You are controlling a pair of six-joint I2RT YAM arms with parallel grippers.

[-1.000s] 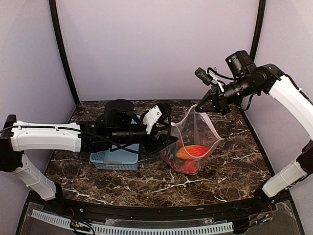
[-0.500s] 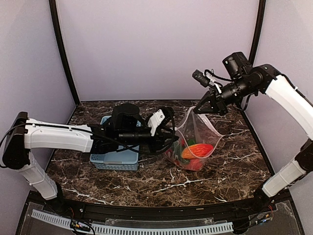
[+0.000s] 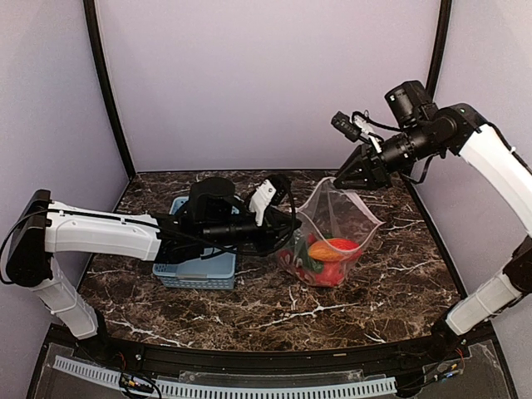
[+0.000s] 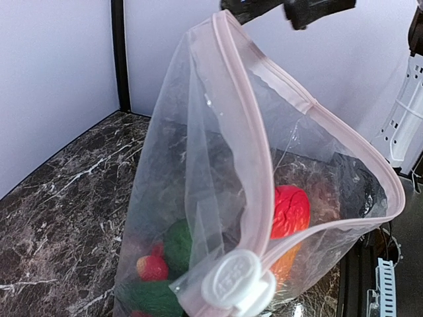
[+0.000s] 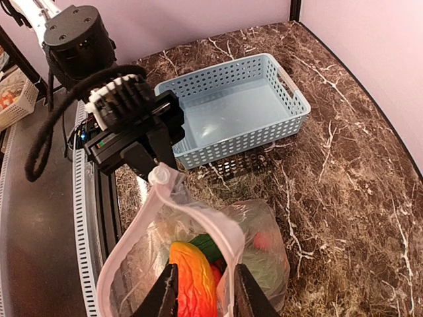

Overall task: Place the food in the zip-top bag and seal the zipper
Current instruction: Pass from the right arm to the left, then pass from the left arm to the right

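1. The left gripper [image 3: 289,224] is clamped on the white slider [image 4: 234,284] at one end of the zipper [image 4: 246,158].
2. The right gripper [image 5: 205,269] has its fingers apart, straddling the raised rim of the zip-top bag [image 3: 337,218].
3. The bag sits open-mouthed on the marble table [image 3: 374,291], toy food [image 3: 330,252] inside, light blue basket [image 3: 195,270] beside it.

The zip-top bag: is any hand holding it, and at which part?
The left hand is shut on the zip-top bag at the zipper end by the white slider. The right hand only straddles the raised middle of the rim, jaws apart.
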